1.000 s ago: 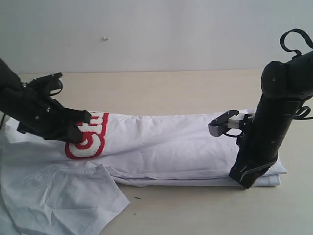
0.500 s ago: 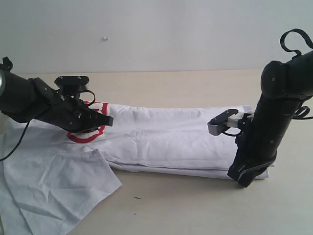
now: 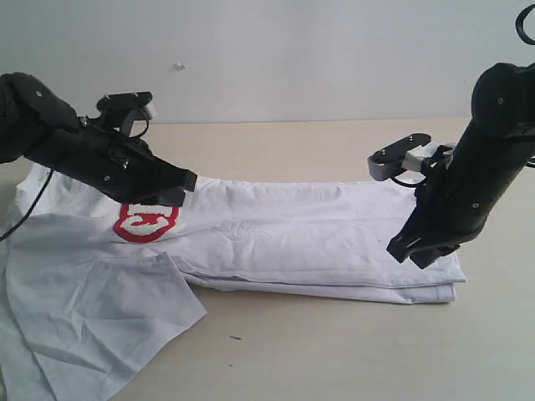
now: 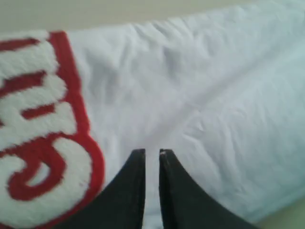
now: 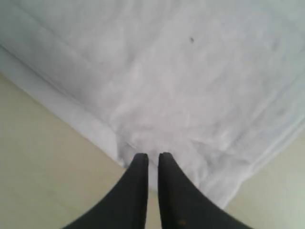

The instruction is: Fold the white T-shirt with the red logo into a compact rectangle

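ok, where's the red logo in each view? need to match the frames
Exterior view: the red logo is left of centre, on the T-shirt.
Left wrist view: the logo fills the left side and is cut off by the picture's edge.
Right wrist view: not in it, only white cloth and table.
Shared landmark: the T-shirt's white cloth shows in all three views.

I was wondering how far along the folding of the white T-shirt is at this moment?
Done: the white T-shirt is folded lengthwise into a long band. In hand: the left gripper sits over the red logo and the right gripper above the opposite end, jaws nearly together, neither visibly pinching cloth. Left: a loose flap lies spread beside the logo, and the band needs folding crosswise into a rectangle.
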